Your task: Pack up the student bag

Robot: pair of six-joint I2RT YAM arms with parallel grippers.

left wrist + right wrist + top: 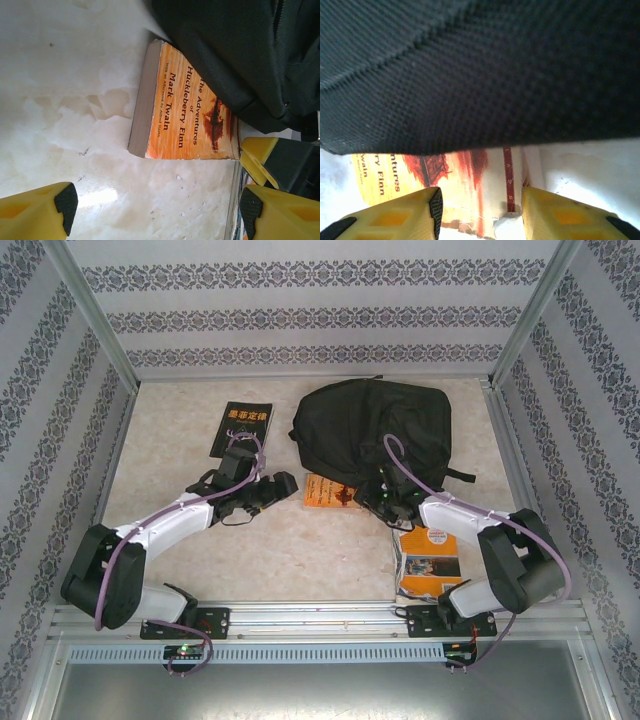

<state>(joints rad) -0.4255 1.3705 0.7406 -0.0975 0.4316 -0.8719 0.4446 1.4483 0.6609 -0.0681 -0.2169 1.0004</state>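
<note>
Both arms bent at the elbow, pincers held low and turned toward each other.
The left arm (160, 522) stretches rightward from its elbow, the left pincer (160, 215) spread wide. The right arm (450, 512) folds leftward, the right pincer (480, 212) half parted between yellow fingers (395, 217).

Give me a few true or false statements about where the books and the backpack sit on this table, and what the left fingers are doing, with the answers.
1. The orange book lies partly under the backpack. True.
2. The left fingers are clamped on the orange book. False: they stand wide open over bare table, short of the book, holding nothing.
3. The black book lies to the left of the backpack, not touching it. True.
4. The backpack sits at the near edge between the arm bases. False: it lies at the far side of the table.
</note>
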